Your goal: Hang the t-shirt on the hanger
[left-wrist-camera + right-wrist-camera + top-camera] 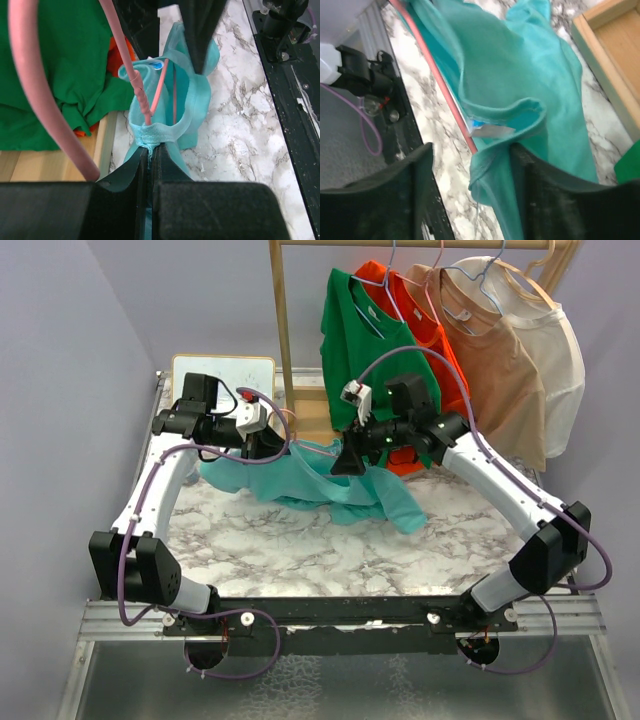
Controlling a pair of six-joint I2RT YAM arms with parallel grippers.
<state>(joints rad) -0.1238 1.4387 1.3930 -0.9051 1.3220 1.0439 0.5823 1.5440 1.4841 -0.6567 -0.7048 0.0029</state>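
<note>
The teal t-shirt (310, 490) is held up above the marble table by my left gripper. My left gripper (150, 150) is shut on its collar seam, and the collar loop opens out just beyond the fingertips. The pink wire hanger (142, 95) runs through that neck opening, with its thick blurred part close to the left wrist camera. My right gripper (472, 195) is open over the other side of the collar; the collar band (495, 165) hangs between its fingers against the right one. The white tag (492, 131) shows beside the hanger (442, 82).
A wooden rack (282, 330) at the back holds a dark green shirt (355, 340), an orange-red shirt (420, 330), a tan shirt (495, 360) and a cream shirt (555, 350). A white board (225, 375) stands back left. The rack's wooden base (612, 65) lies beside the cloth.
</note>
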